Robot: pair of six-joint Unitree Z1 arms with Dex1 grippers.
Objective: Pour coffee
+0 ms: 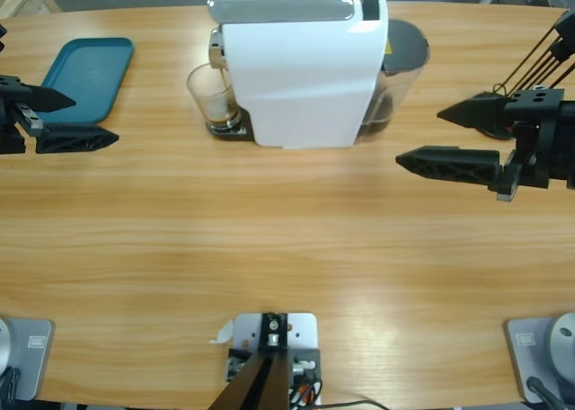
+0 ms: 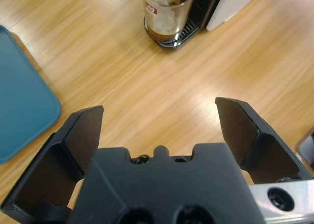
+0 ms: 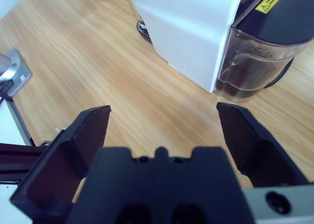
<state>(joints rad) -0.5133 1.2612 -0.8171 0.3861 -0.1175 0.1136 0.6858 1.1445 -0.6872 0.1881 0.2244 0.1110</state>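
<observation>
The coffee (image 2: 164, 34) sits in an upright glass (image 2: 168, 13) straight ahead of the left gripper (image 2: 159, 130), the nearer arm; both grippers' jaws gape wide, empty.

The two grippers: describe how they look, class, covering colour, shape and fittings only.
Both the left gripper and the right gripper have two matte black, pointed, wedge-shaped jaws on a black body. The wrist views show hollow ribbed jaw backs, small screws and a silver-grey bracket. Thin black rods show behind the right one.
</observation>
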